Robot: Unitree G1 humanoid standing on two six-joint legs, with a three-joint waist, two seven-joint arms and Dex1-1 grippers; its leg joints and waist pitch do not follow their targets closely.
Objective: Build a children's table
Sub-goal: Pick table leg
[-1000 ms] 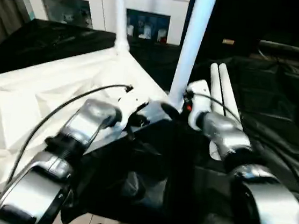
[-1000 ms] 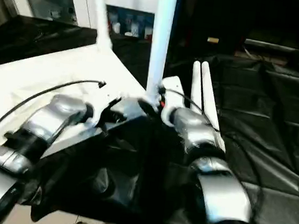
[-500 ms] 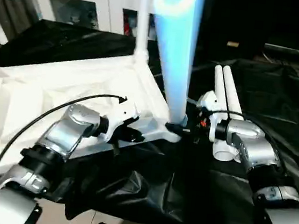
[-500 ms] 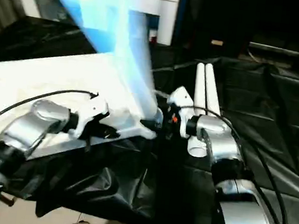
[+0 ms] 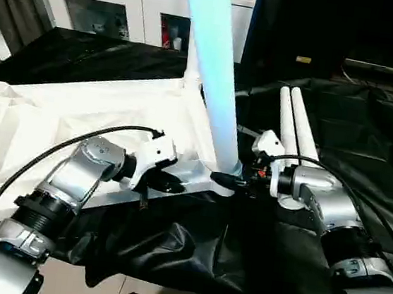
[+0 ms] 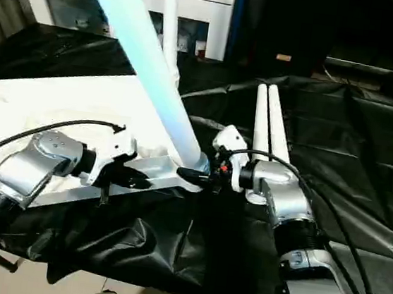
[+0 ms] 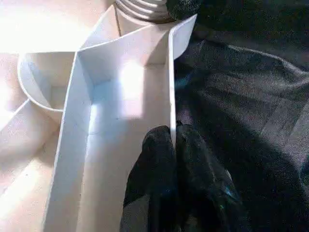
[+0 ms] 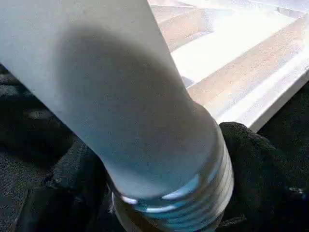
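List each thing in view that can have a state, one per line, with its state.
tabletop: upside down, ribbed underside up.
far leg: upright in its corner socket.
near leg: tilted, threaded end at the near corner.
two loose legs: lying side by side on the black sheet.
left gripper: pinching the rim.
right gripper: around the near leg's base.

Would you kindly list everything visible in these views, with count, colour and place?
Tabletop: one, white, upside down on the black cover, ribbed underside up.
Fitted legs: two, white; near one leaning at the near corner socket, far one standing at the far corner.
Loose legs: two, white, side by side on the cover behind the right arm.
Cover: one, black, crinkled, under everything.
Cabinet: one, white, glass doors, behind.
Left pincer: black, shut on the tabletop's rim.
Right pincer: black, around the near leg's threaded base.
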